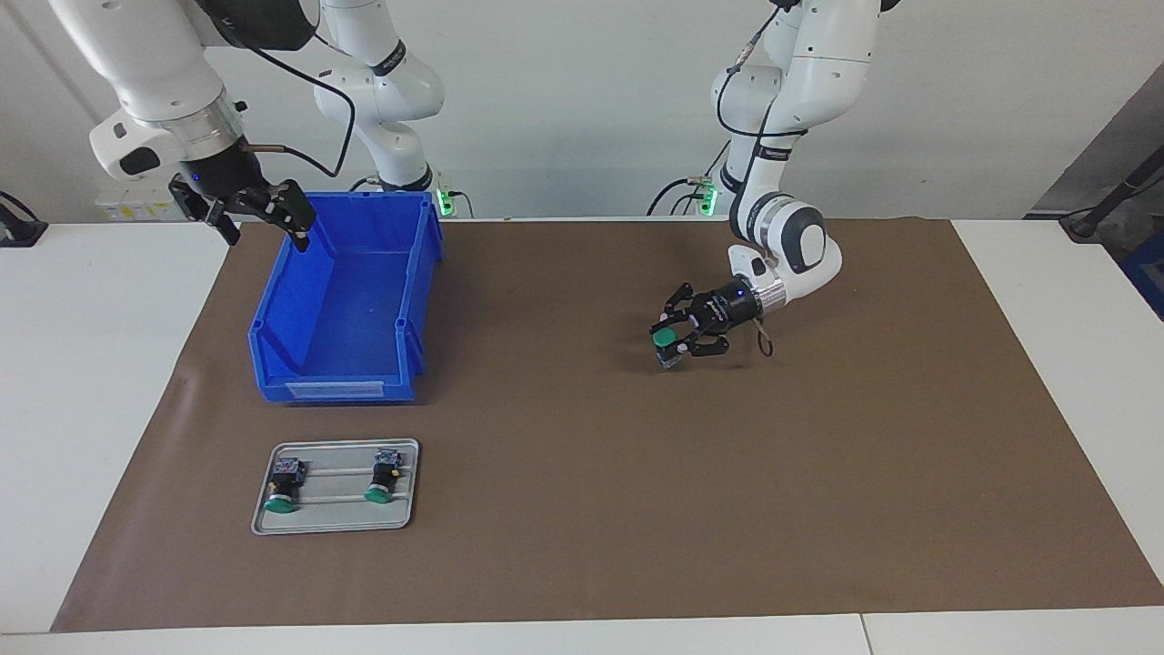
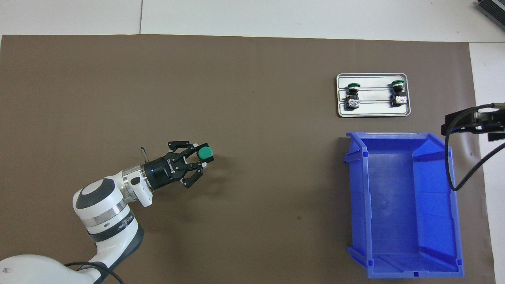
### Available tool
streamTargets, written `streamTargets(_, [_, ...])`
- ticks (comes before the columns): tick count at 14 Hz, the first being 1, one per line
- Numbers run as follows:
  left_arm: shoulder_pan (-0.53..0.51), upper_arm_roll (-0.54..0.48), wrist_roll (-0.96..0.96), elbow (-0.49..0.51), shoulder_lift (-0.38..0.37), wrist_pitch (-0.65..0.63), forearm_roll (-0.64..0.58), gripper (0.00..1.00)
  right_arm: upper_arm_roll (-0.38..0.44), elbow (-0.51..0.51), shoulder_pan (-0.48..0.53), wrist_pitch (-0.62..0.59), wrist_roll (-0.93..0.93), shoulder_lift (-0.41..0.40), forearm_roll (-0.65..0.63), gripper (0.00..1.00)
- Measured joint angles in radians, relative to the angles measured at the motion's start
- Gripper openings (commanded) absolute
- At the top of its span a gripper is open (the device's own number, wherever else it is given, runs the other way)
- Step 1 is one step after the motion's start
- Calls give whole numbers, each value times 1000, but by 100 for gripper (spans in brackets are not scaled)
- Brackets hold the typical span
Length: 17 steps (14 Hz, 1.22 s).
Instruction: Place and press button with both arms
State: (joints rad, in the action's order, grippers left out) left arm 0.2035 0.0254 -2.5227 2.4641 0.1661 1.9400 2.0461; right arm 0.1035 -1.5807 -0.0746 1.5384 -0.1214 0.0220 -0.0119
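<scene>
Two spare buttons [image 1: 284, 485] [image 1: 385, 477] lie on a grey tray [image 1: 335, 518] at the bench [image 1: 91, 364] edge farthest from the robots, toward the right arm's end. Just nearer the robots stands a blue bin [image 1: 350, 300] on the brown mat [image 1: 637, 473]. Mid-mat, the left gripper [image 1: 675, 343] hangs low, pinching the button [image 1: 665, 338] by its body, green cap showing. Over the bin's rim nearest the tray, the right gripper [image 1: 264, 223] hovers, fingers spread and holding nothing.
</scene>
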Motion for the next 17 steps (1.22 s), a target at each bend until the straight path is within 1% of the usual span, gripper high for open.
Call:
streamTargets(3, [-12,-1,-35,28,9,-39,0,0,0,0,0,0,0,0,0,100])
streamTargets(6, [-41,-3,-121,51,64,-125,0,0,0,0,0,0,0,0,0,100])
streamTargets(8, [-57,-3,-141,51,87,-163,0,0,0,0,0,0,0,0,0,100])
streamTargets(12, [-59,-3,-144,55,89,-169,0,0,0,0,0,0,0,0,0,100])
streamTargets(13, [-59,-3,-144,56,89,-168,0,11,0,0,0,0,0,0,0,100])
streamTargets(14, [-59,-3,-143,57,89,-168,0,43,0,0,0,0,0,0,0,100])
streamTargets(17, [-59,-3,-134,57,90,-167,0,53,0,0,0,0,0,0,0,100])
